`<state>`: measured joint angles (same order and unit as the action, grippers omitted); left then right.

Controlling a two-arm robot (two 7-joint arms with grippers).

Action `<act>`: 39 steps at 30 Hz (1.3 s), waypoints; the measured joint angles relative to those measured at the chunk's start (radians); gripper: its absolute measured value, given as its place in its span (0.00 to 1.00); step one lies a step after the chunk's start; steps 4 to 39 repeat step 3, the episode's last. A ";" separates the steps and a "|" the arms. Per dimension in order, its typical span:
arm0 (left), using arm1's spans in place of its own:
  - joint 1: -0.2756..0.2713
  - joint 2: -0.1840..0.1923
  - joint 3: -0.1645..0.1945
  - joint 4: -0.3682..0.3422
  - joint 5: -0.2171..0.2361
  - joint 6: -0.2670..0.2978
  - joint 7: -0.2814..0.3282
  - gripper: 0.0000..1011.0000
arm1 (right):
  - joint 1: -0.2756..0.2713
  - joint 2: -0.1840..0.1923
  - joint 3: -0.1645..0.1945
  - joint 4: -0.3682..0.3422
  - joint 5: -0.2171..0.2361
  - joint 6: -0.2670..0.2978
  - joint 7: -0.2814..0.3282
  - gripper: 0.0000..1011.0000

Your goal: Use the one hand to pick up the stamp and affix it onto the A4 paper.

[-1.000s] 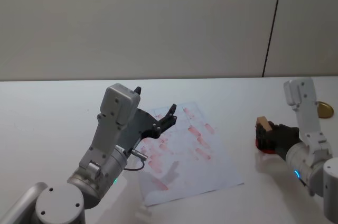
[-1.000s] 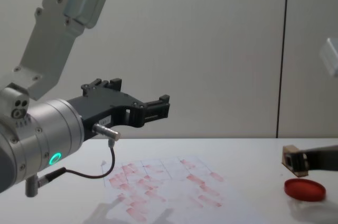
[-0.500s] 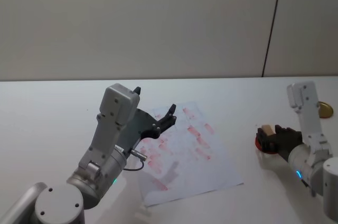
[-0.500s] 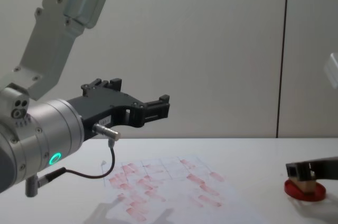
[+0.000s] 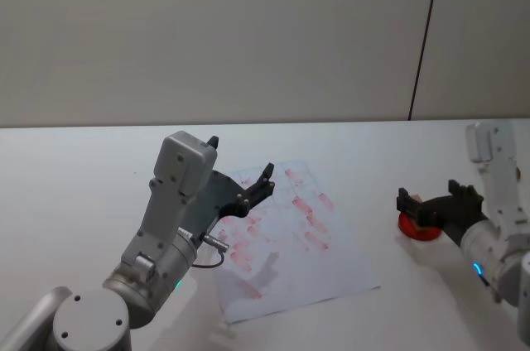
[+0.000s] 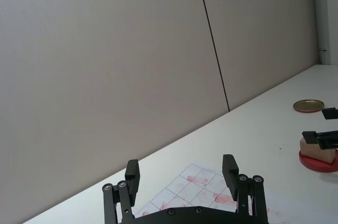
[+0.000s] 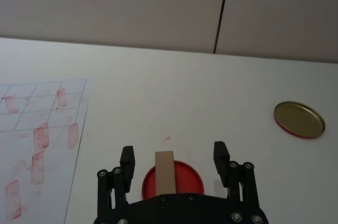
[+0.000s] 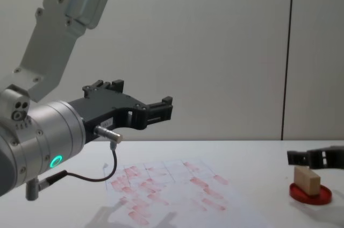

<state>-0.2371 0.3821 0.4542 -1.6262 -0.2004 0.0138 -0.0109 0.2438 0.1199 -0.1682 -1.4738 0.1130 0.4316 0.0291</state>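
My right gripper [image 7: 171, 156] is open around the stamp [image 7: 164, 173], not touching it. The stamp sits on the red ink pad [image 8: 309, 193] near the table's right edge, well apart from the A4 paper [image 5: 331, 264]. I can read no writing. My left gripper [image 8: 134, 101] hangs open above the paper.

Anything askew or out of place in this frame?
The small tan wooden stamp sits level on the flat red round ink pad, released between the open fingers of the blue-ringed right gripper. The smudged white grid paper lies flat.
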 joint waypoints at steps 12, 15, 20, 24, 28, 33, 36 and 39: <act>0.000 0.000 0.000 0.000 0.000 0.000 0.000 0.98 | -0.014 0.007 0.005 -0.022 0.004 -0.029 0.006 0.94; 0.000 0.000 0.000 0.000 0.000 0.000 0.000 0.98 | -0.014 0.007 0.005 -0.022 0.004 -0.029 0.006 0.94; 0.000 0.000 0.000 0.000 0.000 0.000 0.000 0.98 | -0.014 0.007 0.005 -0.022 0.004 -0.029 0.006 0.94; 0.000 0.000 0.000 0.000 0.000 0.000 0.000 0.98 | -0.014 0.007 0.005 -0.022 0.004 -0.029 0.006 0.94; 0.000 0.000 0.000 0.000 0.000 0.000 0.000 0.98 | -0.014 0.007 0.005 -0.022 0.004 -0.029 0.006 0.94; 0.000 0.000 0.000 0.000 0.000 0.000 0.000 0.98 | -0.014 0.007 0.005 -0.022 0.004 -0.029 0.006 0.94; 0.000 0.000 0.000 0.000 0.000 0.000 0.000 0.98 | -0.014 0.007 0.005 -0.022 0.004 -0.029 0.006 0.94; 0.000 0.000 0.000 0.000 0.000 0.000 0.000 0.98 | -0.014 0.007 0.005 -0.022 0.004 -0.029 0.006 0.94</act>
